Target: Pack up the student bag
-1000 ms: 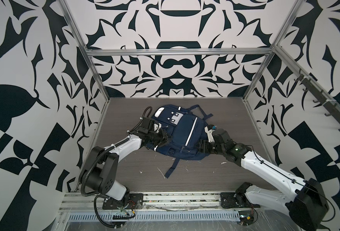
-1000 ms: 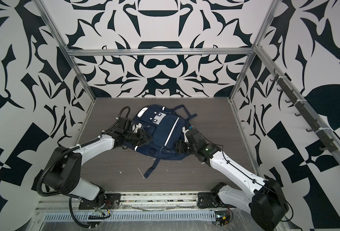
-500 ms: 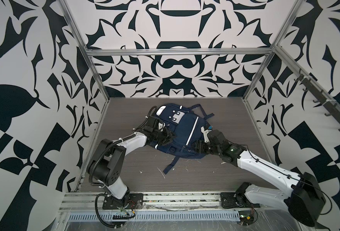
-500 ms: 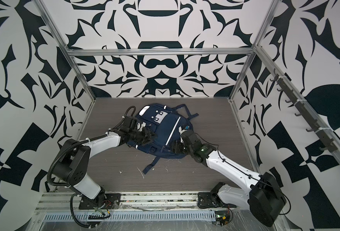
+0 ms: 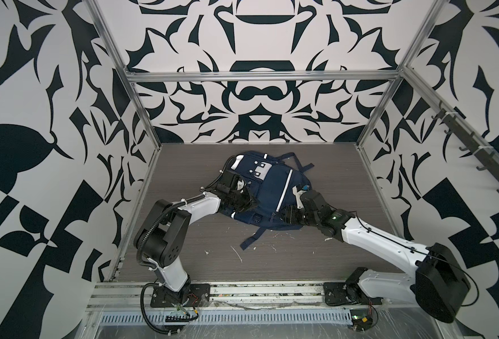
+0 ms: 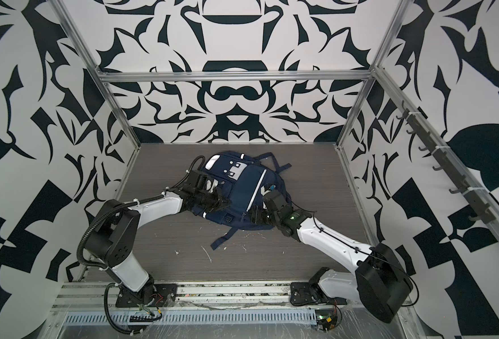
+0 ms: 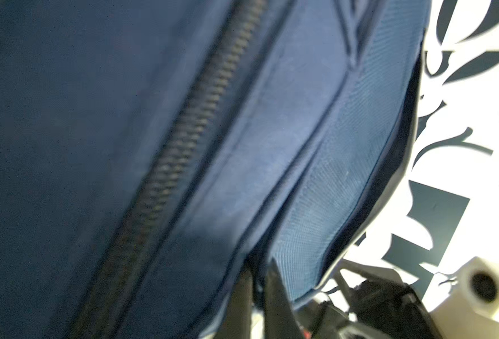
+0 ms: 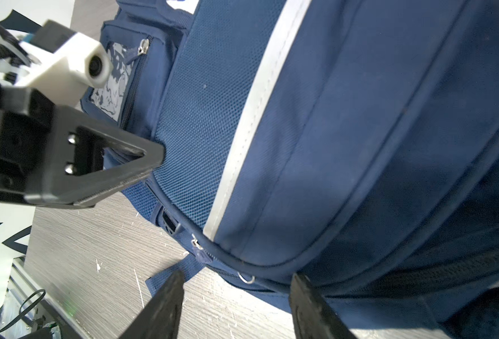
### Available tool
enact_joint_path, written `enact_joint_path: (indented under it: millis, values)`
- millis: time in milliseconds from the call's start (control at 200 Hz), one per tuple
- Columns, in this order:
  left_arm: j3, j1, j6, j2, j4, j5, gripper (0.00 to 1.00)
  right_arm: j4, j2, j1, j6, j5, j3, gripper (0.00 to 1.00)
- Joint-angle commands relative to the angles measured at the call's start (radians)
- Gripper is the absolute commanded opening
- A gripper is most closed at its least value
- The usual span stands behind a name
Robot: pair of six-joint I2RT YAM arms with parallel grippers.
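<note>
Between left claw (image 5: 249, 202) and right claw (image 8: 238, 274) on the worktop (image 5: 330, 264) | student bag (image 5: 271, 187) lies flat, long axis pointing away from both | left pinches its side fabric | right, spread, sits nearer its bottom zip (image 8: 196, 243)

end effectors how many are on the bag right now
2. The left end effector is pinched shut on the left side of the student bag. The right end effector stands open at its near edge.

Black-and-white patterned walls (image 5: 257, 97) in an aluminium frame (image 5: 260, 77) enclose a grey wood-grain tabletop (image 5: 271, 264), with a hook rail (image 5: 465, 132) at three o'clock.
</note>
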Motion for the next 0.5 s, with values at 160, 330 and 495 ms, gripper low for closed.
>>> enact_joint_path:
  millis: [160, 330, 495]
  values:
    - [0.066, -0.013, -0.033, -0.013, 0.079, 0.04, 0.0, 0.018, -0.043, 0.004, -0.008, -0.021, -0.017, 0.6]
    - [0.091, -0.021, -0.06, -0.036, 0.094, 0.058, 0.0, 0.07, -0.023, 0.014, -0.045, -0.095, -0.01, 0.62]
    - [0.117, -0.035, -0.064, -0.04, 0.079, 0.062, 0.0, 0.087, 0.023, 0.014, -0.018, -0.035, 0.01, 0.66]
